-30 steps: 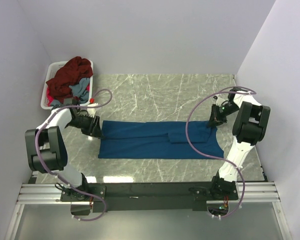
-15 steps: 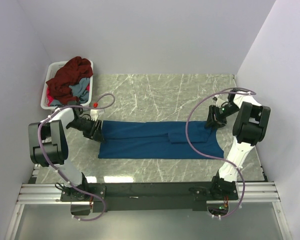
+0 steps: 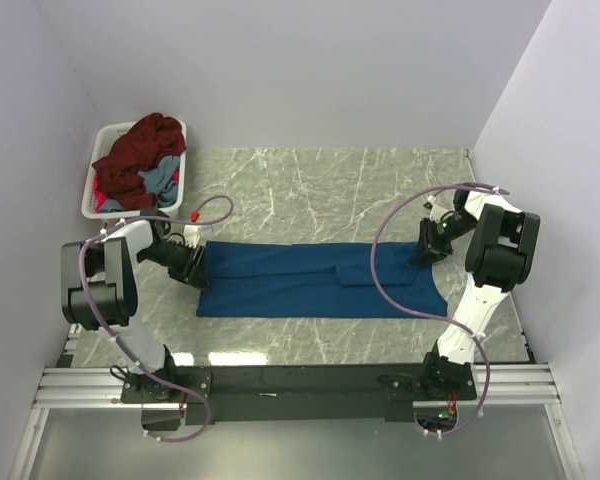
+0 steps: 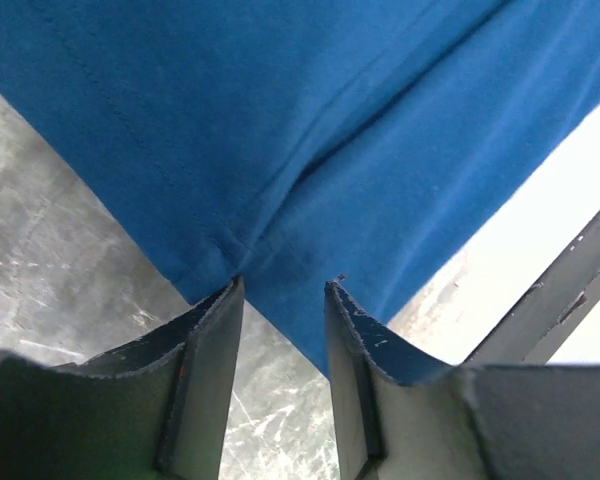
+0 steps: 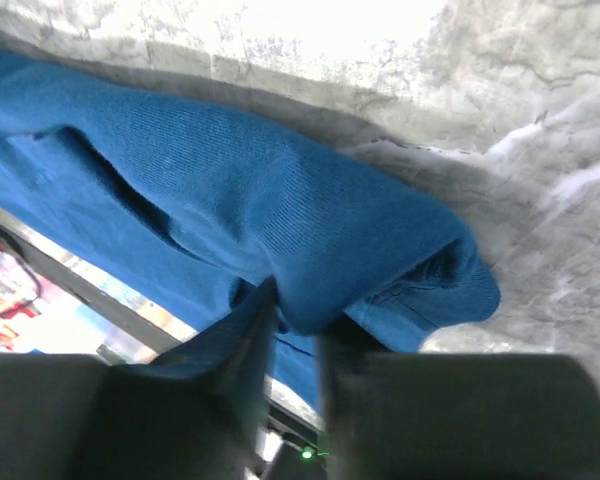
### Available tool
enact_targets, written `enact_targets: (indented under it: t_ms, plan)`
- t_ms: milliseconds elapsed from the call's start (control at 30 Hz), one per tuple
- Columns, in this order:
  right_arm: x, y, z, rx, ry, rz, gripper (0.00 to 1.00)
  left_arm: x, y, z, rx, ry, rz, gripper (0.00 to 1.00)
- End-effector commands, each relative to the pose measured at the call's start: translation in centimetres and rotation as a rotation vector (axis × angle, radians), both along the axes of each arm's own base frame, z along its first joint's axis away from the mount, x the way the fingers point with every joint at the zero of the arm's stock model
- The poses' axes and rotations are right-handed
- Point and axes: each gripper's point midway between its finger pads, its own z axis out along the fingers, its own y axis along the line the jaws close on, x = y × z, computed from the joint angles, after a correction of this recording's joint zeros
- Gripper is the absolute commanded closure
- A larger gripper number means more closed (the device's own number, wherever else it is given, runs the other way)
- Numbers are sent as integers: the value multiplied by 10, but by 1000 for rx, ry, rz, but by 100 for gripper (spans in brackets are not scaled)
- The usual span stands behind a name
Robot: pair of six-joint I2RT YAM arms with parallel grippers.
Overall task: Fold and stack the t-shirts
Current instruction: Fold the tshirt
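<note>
A deep blue t-shirt (image 3: 300, 280) lies folded into a long strip across the marble table (image 3: 320, 190). My left gripper (image 3: 192, 265) is at its left end. In the left wrist view that gripper (image 4: 285, 285) is open, with the hem of the blue t-shirt (image 4: 310, 120) just at its fingertips and marble showing between the fingers. My right gripper (image 3: 427, 247) sits low at the strip's right end. In the right wrist view a bunched fold of the blue t-shirt (image 5: 280, 200) is pinched between that gripper's (image 5: 300, 310) blurred fingers.
A white plastic basket (image 3: 88, 195) stands at the far left corner. It holds a dark maroon t-shirt (image 3: 140, 150) heaped over a grey-blue one (image 3: 160, 178). Walls close off the left, back and right. The arm bases and a rail run along the near edge.
The left arm's elbow has swung in and its gripper has edged along the shirt's left end. The right gripper has shifted slightly toward the near edge at the far right corner. The shirt has barely moved.
</note>
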Motion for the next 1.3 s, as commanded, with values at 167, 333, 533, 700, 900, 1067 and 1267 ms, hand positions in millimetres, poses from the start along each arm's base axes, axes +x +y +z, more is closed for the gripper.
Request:
enact_targets:
  t_ms: [167,333,533,700,900,1067,1267]
  plan:
    - [5,-14,2,-67,-25,6,100,10,7,-17,43,25,53,64]
    - [11,-24,7,-108,-39,7,100,9,10,-21,59,32,62,69]
    - [16,-37,12,-147,-40,12,100,8,15,-27,86,38,77,73]
    - [18,-35,15,-134,-40,14,100,8,7,-14,23,13,37,76]
    - [15,-30,11,-113,-28,20,100,11,-16,41,-127,-131,-49,68]
    - [15,-31,10,-114,-27,21,100,9,-25,40,-112,-124,-80,68]
    - [17,-33,10,-127,-30,23,100,7,-30,18,-58,-84,-88,69]
